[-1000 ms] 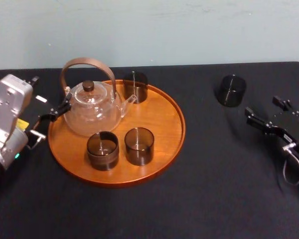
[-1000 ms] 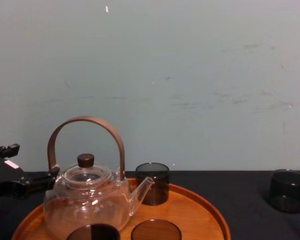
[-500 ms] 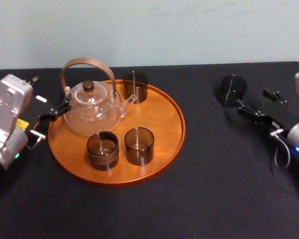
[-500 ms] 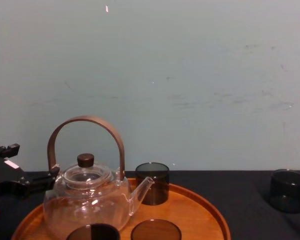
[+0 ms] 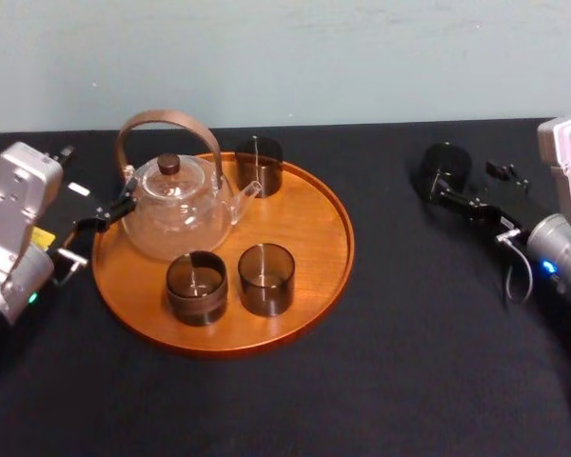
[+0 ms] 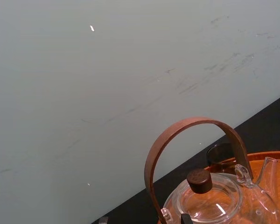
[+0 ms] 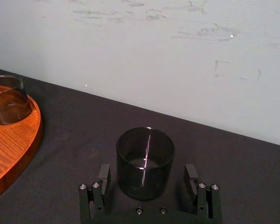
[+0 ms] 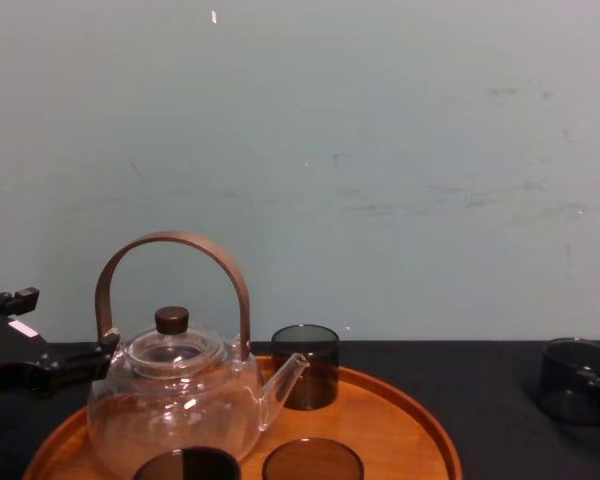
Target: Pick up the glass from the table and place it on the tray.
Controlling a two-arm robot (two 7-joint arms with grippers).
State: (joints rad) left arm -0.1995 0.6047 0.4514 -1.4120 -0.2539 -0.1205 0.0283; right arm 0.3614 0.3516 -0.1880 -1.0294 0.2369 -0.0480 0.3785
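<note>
We see the right tool point(image 7: 148, 171) newly advanced, jaws open and empty, straddling the glass point(image 5: 444, 164) on the surface point(image 5: 409, 333), well apart from the tray point(image 5: 305, 228). Closure can follow; the left tool point(image 5: 105, 217) idles beside the tray.

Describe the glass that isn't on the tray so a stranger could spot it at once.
On the black table, look right of the round wooden tray, opposite the left tool beside the teapot. The dark smoked glass stands there inside the open right tool, alone on the tabletop, unlike three twins on the tray.
</note>
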